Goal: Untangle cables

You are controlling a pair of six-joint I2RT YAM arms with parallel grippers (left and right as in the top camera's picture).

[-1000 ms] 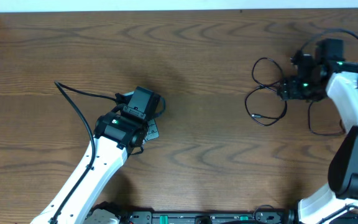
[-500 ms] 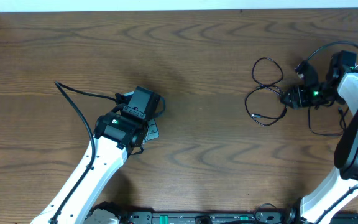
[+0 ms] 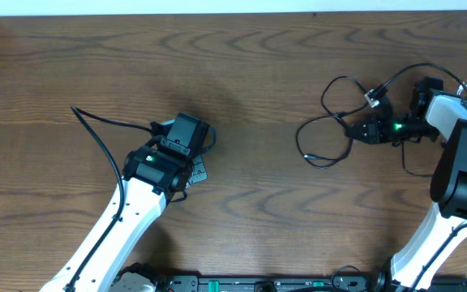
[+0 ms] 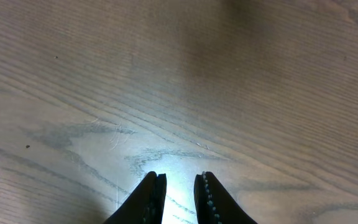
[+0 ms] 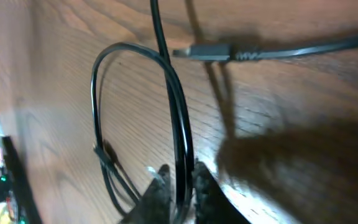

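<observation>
— What is being gripped by the right claw?
— A cable is being pinched between its tips, with loops trailing ahead of it. The left claw is being held slightly parted and empty.

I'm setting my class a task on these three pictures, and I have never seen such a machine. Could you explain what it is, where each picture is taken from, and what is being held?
These are two robot arms at a wooden table, each ending in a two-finger gripper. The wide picture looks down from above. The other two come from cameras on the wrists. Thin cables lie looped at the right side. The right gripper pinches one black cable. The left gripper is empty, its jaws slightly apart.
</observation>
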